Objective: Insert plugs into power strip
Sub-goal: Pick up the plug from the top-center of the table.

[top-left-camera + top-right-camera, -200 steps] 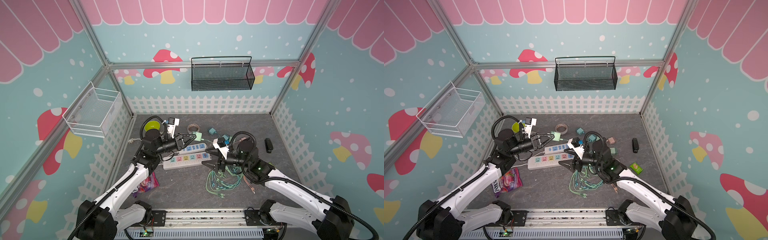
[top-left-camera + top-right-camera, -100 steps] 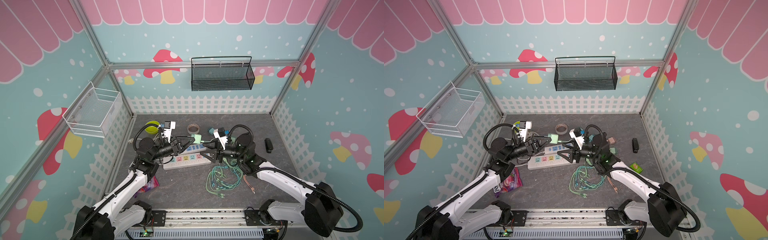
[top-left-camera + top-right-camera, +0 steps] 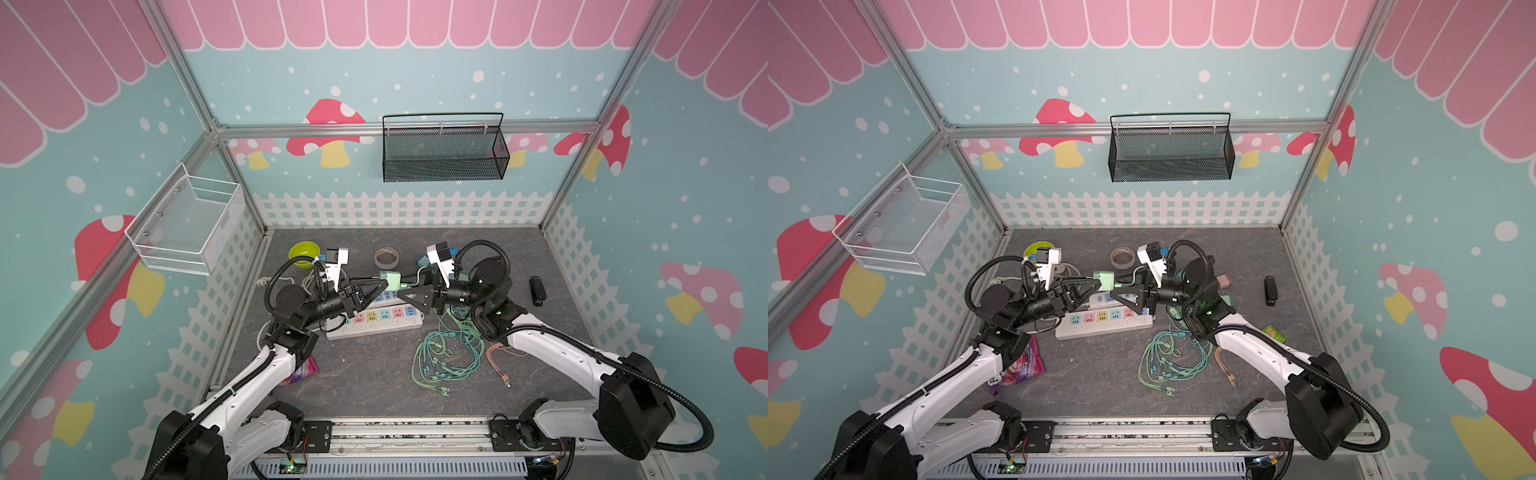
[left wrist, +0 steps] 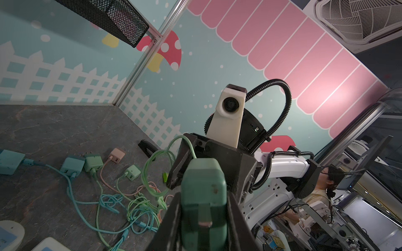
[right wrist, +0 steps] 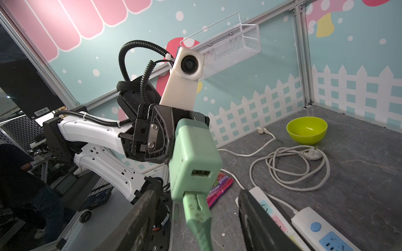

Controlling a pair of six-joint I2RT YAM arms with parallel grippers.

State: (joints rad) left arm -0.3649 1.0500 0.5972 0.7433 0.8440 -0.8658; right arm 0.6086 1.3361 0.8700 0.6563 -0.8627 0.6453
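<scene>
My left gripper (image 3: 381, 284) was clamped tight on a mint green plug (image 3: 391, 279), holding it in the air above the two power strips (image 3: 374, 322) that lay side by side on the grey table (image 3: 374, 382). The plug's prongs faced back toward my left wrist. My right gripper (image 3: 409, 287) stood partly wide, with one finger (image 5: 141, 217) on each side of the plug's green cable (image 5: 196, 215), and neither touched it. The other plugs (image 4: 93, 162) lay loose on the table beyond my right arm, their cables (image 3: 444, 353) tangled together.
</scene>
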